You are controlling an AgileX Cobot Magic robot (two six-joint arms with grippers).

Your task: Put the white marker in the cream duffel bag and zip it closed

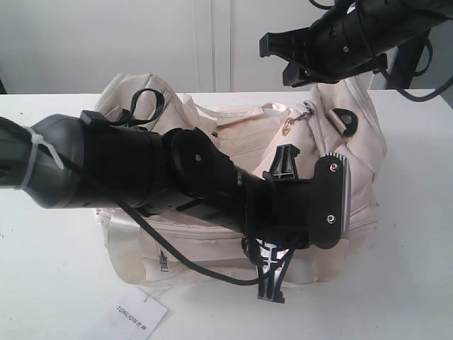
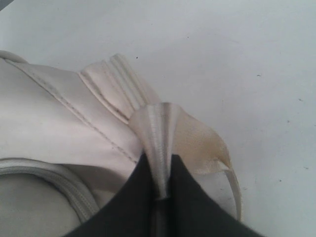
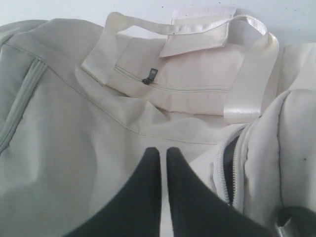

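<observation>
On the middle of the white bench sat the cream duffel bag, its paper tag lying flat by the bench's front edge. The left claw was clenched on a shiny strap handle at the bag's front side, with the strap pinched between both fingers. The right claw hung above the bag's top with its fingers almost together, grasping nothing. Just beside it the main zipper gaped a little, dark inside. A pocket zipper pull lay under the other strap.
</observation>
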